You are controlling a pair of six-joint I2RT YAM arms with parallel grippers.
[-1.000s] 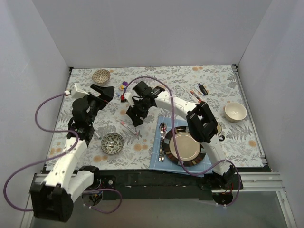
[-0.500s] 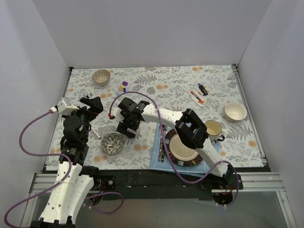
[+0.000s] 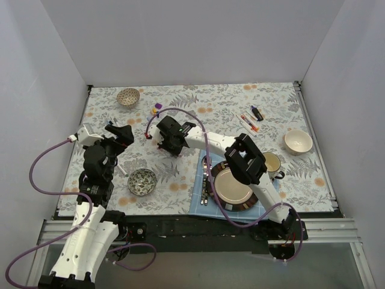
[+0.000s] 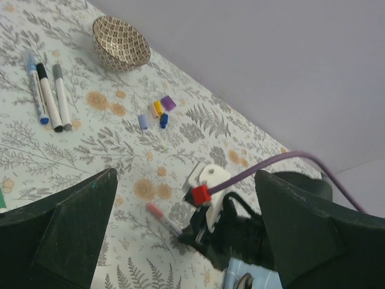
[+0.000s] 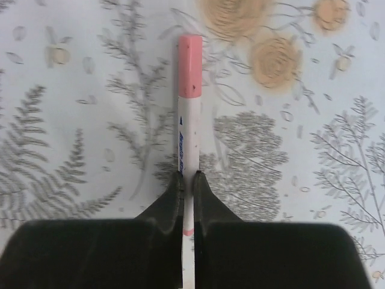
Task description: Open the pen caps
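Observation:
My right gripper [image 5: 187, 176] is shut on the white barrel of a pen [image 5: 189, 132]. The pen's pink cap [image 5: 190, 66] is still on and points away from the fingers, low over the floral tablecloth. The left wrist view shows the same pen [image 4: 157, 214] sticking out of the right gripper [image 4: 201, 232]. My left gripper [image 4: 185, 174] hovers wide open to the left of it, holding nothing. Several loose pen caps [image 4: 157, 111] lie behind, and three pens [image 4: 49, 96] lie side by side at the left. More pens [image 3: 248, 122] lie at the back right.
A patterned bowl [image 3: 128, 96] stands at the back left and another [image 3: 142, 180] near the front. A plate [image 3: 231, 185] and cutlery [image 3: 206, 180] rest on a blue cloth [image 3: 198, 208]. A mug [image 3: 271, 164] and a white bowl [image 3: 298, 141] stand to the right.
The right gripper swung over the pink-capped pen and went from open to shut on its barrel. The left arm drew back to the left and is now starting back to the right, open.

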